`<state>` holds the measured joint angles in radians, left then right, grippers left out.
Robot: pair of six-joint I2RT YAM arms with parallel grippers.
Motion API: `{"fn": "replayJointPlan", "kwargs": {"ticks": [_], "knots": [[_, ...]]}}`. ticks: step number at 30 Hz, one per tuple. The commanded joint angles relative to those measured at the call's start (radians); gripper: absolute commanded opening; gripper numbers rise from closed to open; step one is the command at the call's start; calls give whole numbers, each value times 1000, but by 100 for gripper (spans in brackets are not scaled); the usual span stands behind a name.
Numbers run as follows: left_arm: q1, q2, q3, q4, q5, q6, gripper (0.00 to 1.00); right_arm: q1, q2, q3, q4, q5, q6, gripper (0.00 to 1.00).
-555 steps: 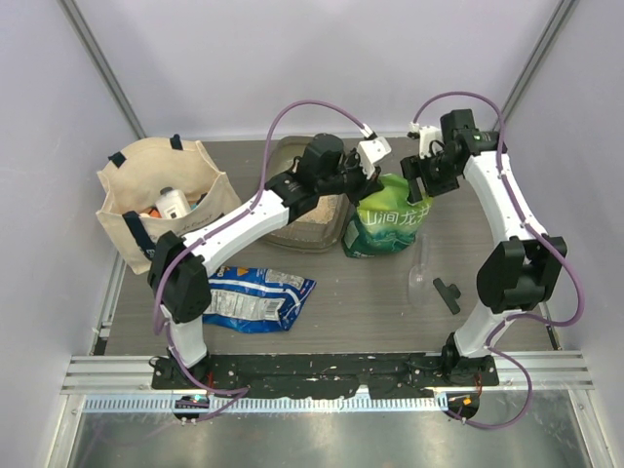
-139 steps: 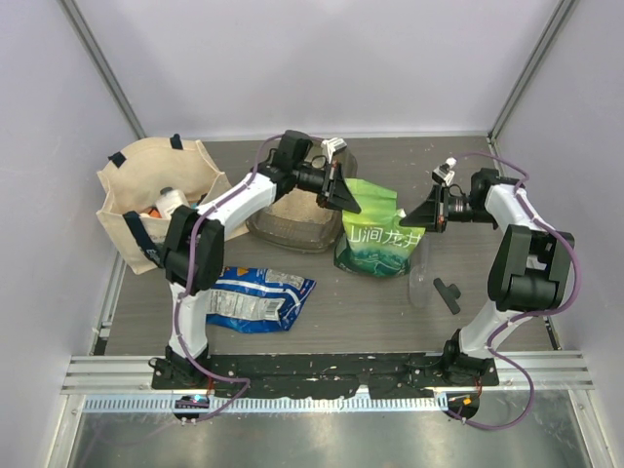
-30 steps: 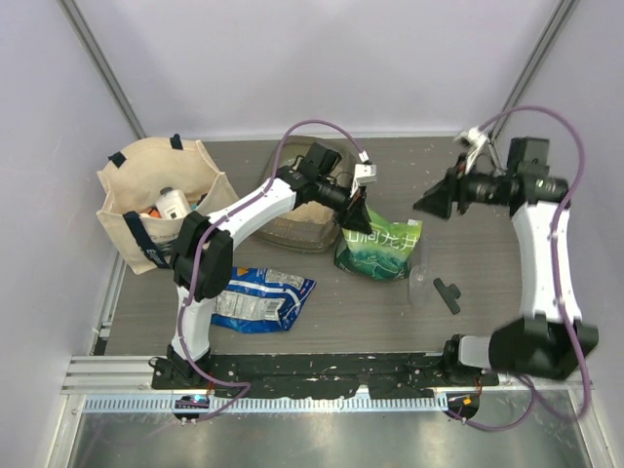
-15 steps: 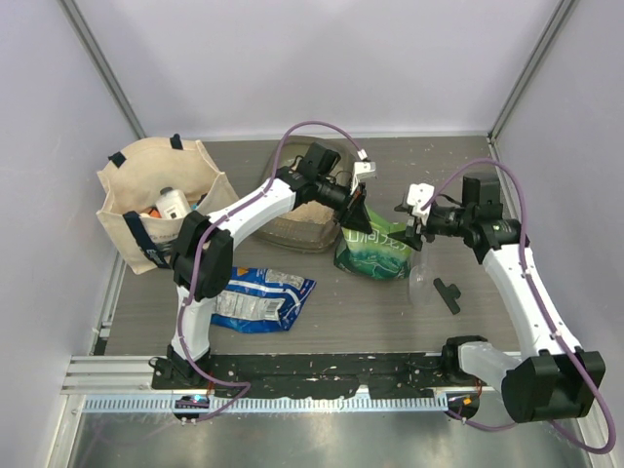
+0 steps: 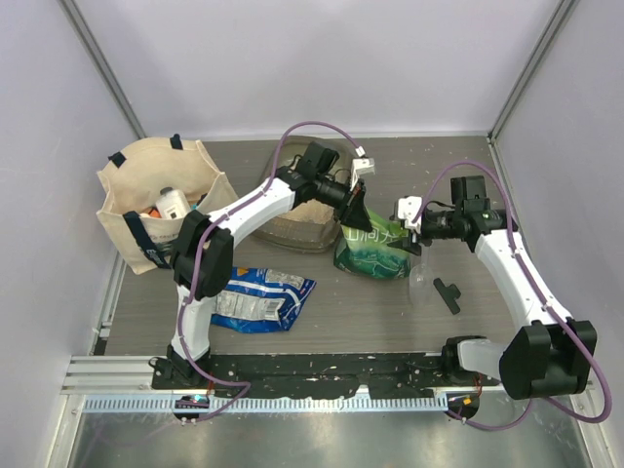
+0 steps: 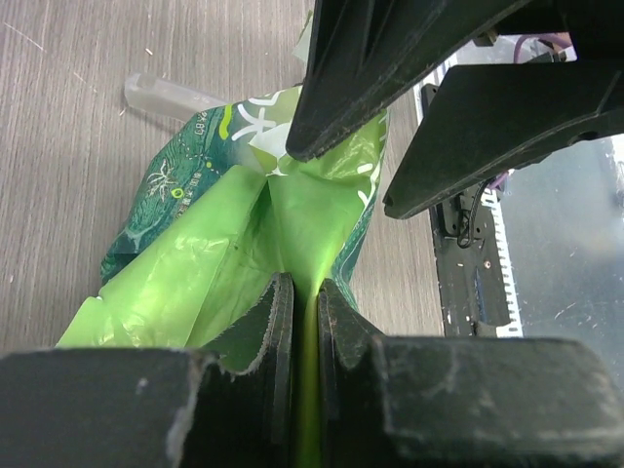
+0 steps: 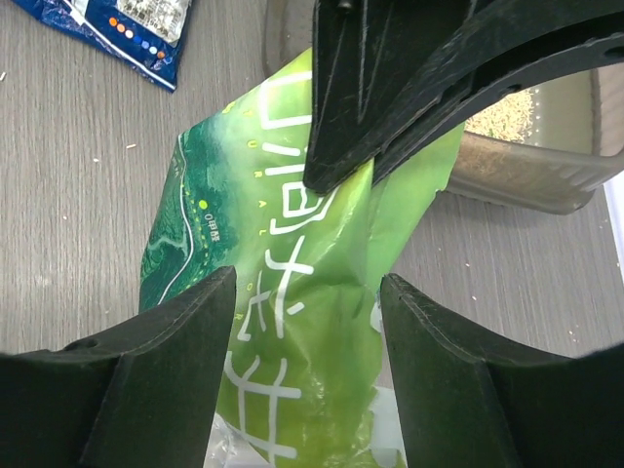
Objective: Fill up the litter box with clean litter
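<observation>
Bag [image 5: 375, 255] rim pinched in left tool [image 6: 304, 302]; right tool [image 7: 307, 288] gapes just beside.

Right arm [image 5: 517, 263] swings in from far right. Right fingers [image 7: 166, 370], spread, now bracket bag [image 5: 375, 249] at top-right corner. Bag lower, slumped, shifted toward near edge versus start.
</observation>
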<state>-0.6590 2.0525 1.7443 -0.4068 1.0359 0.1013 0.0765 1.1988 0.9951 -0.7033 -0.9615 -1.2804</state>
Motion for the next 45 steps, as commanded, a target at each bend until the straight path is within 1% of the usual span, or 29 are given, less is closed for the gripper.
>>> {"fn": "replayJointPlan", "kwargs": {"ticks": [1, 9, 14, 15, 17, 18, 20, 21, 22, 24, 26, 30, 31, 32, 33, 34, 35, 36, 37, 38, 39, 40, 41, 42, 43, 44, 45], "knots": [[27, -5, 4, 34, 53, -87, 2, 3, 21, 25, -24, -8, -66, 65], [44, -5, -9, 65, 82, -135, 1, -24, 65, 13, -7, 4, -45, 60], [50, -17, -26, 80, 93, -137, 1, -57, 90, -13, 73, -19, 74, 59], [50, -20, -29, 83, 93, -137, 1, -63, 97, -12, 88, -20, 104, 57], [52, -23, -31, 88, 93, -141, 0, -63, 110, -7, 88, -29, 142, 56], [52, -25, -31, 92, 93, -146, 0, -93, 116, -9, 88, -34, 151, 54], [52, -26, -31, 102, 92, -158, 1, -101, 117, -26, 88, -37, 182, 53], [52, -25, -32, 106, 92, -158, 1, -104, 116, -33, 115, -37, 206, 52], [53, -26, -34, 109, 92, -158, 0, -110, 114, -41, 142, -37, 298, 50], [53, -29, -40, 109, 92, -150, 1, -122, 114, -67, 232, -37, 406, 50], [53, -37, -48, 106, 87, -146, 1, -138, 114, -81, 277, -40, 516, 48], [53, -34, -51, 100, 84, -152, 2, -144, 120, -82, 300, -54, 592, 42], [53, -35, -52, 100, 82, -152, 7, -145, 120, -88, 301, -57, 602, 39], [53, -38, -60, 95, 79, -146, 12, -149, 119, -92, 301, -63, 618, 38], [53, -41, -62, 80, 76, -114, 18, -150, 117, -95, 303, -71, 628, 37], [53, -49, -68, 65, 75, -79, 27, -150, 114, -99, 303, -75, 639, 36], [53, -52, -71, 21, 76, -46, 29, -156, 114, -99, 307, -80, 676, 35], [53, -57, -71, -9, 72, 34, 30, -161, 116, -98, 307, -98, 690, 34], [53, -60, -68, -32, 66, 67, 29, -165, 119, -93, 309, -105, 707, 33], [53, -60, -62, -94, 62, 98, 28, -173, 120, -89, 311, -112, 725, 32], [53, -55, -49, -134, 59, 174, 26, -178, 122, -76, 308, -129, 754, 32], [53, -46, -11, -188, 59, 208, 24, -181, 123, -69, 309, -140, 771, 31], [53, -17, 13, -240, 59, 251, 23, -188, 124, -59, 307, -147, 786, 28], [56, 0, 39, -356, 62, 283, 22, -190, 125, -40, 307, -155, 815, 27], [58, 17, 88, -397, 62, 328, 22, -190, 127, -29, 304, -172, 822, 26], [59, 41, 106, -420, 64, 334, 22, -190, 127, -17, 292, -178, 826, 21], [65, 49, 119, -462, 69, 345, 13, -190, 130, -1, 294, -184, 854, 16]]}}
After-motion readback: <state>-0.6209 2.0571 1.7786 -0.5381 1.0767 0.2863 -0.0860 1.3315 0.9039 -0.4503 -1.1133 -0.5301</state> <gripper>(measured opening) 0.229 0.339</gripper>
